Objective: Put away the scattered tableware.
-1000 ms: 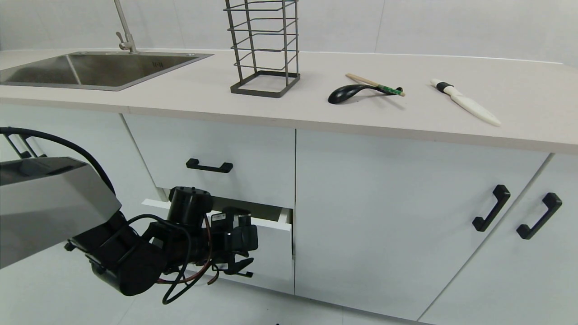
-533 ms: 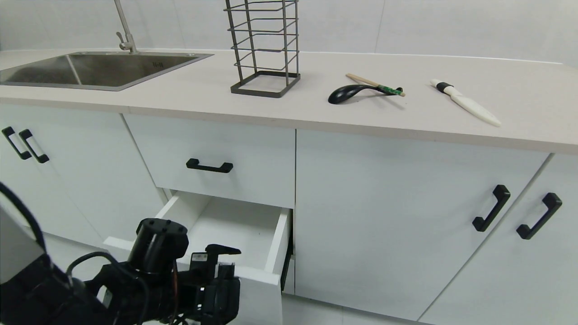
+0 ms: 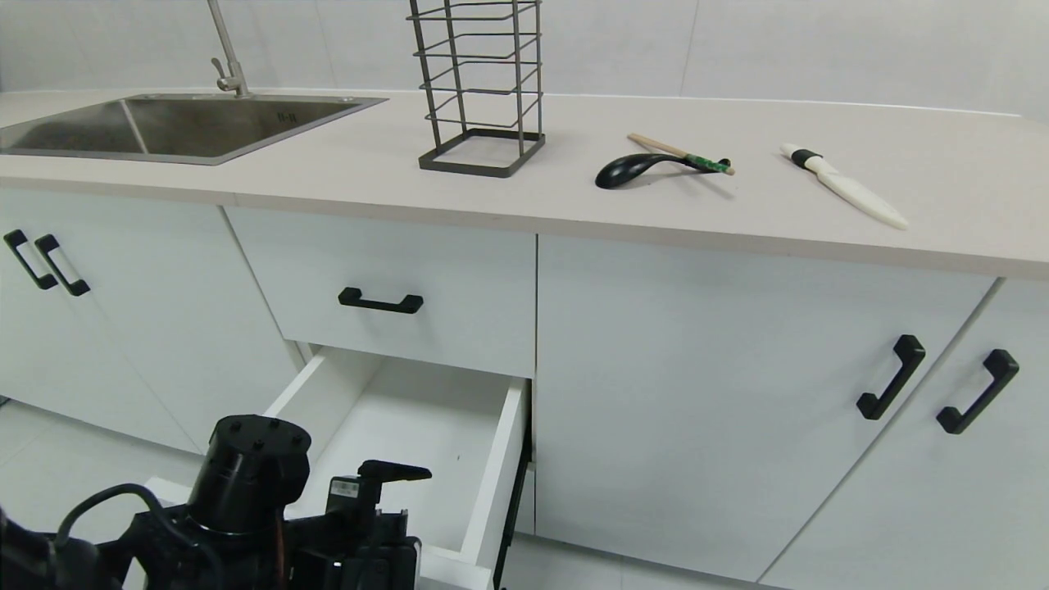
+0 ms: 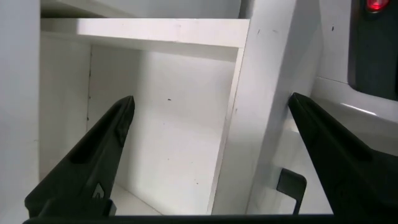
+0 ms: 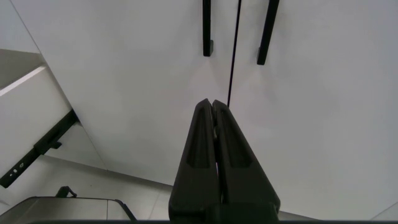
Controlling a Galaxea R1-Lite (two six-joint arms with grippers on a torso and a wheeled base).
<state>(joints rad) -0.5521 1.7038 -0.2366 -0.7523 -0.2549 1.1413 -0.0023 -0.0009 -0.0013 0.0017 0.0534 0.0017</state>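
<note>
Drawer pulled further out, knife lying diagonally

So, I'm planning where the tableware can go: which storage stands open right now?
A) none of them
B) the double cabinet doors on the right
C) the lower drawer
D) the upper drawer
C: the lower drawer stands pulled out beneath the upper drawer, while that one and the cabinet doors sit shut.

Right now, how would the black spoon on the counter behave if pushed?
The black spoon looks rigid and glossy, so probably slippery. Resting on its rounded bowl, it may pivot or rock. The chopsticks touching its handle would likely shift too.
</note>
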